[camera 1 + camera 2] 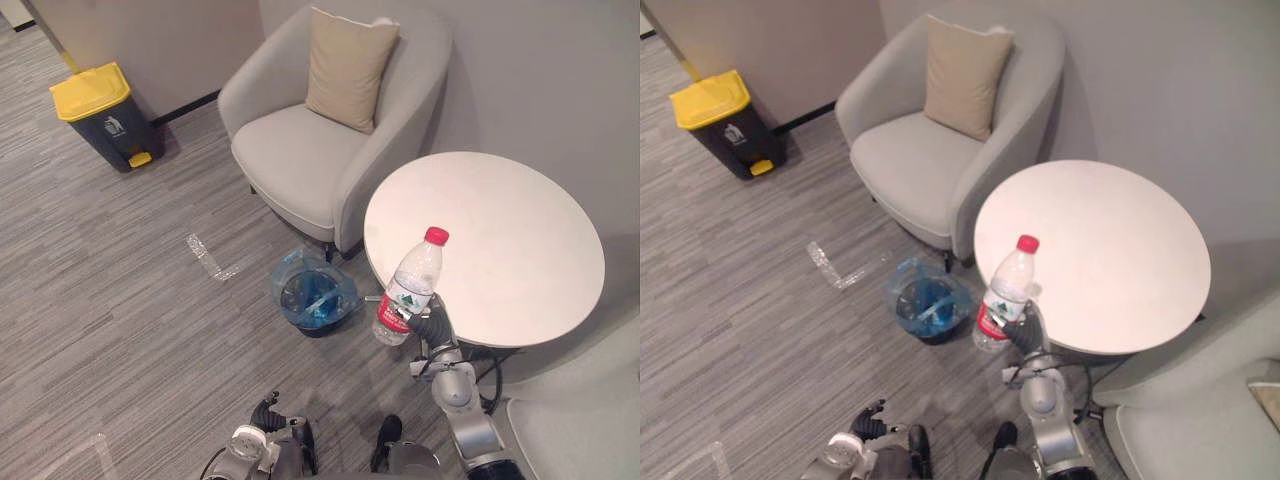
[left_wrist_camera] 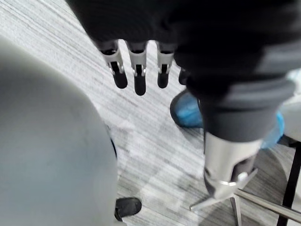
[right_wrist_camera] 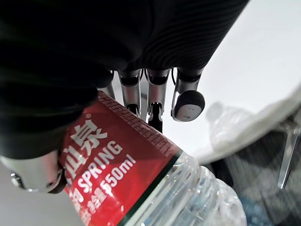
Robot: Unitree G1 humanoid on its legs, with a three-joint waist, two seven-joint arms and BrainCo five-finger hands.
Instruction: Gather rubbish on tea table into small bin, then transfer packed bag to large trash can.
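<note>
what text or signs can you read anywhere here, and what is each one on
"SPRING": white letters on the red label of the bottle held in the right hand.
"50ml": under it on the same label; what comes before it is unclear.
White Chinese characters above those: cut off, not readable whole.
White sign on the dark front of the yellow-lidded bin: too small to read.
</note>
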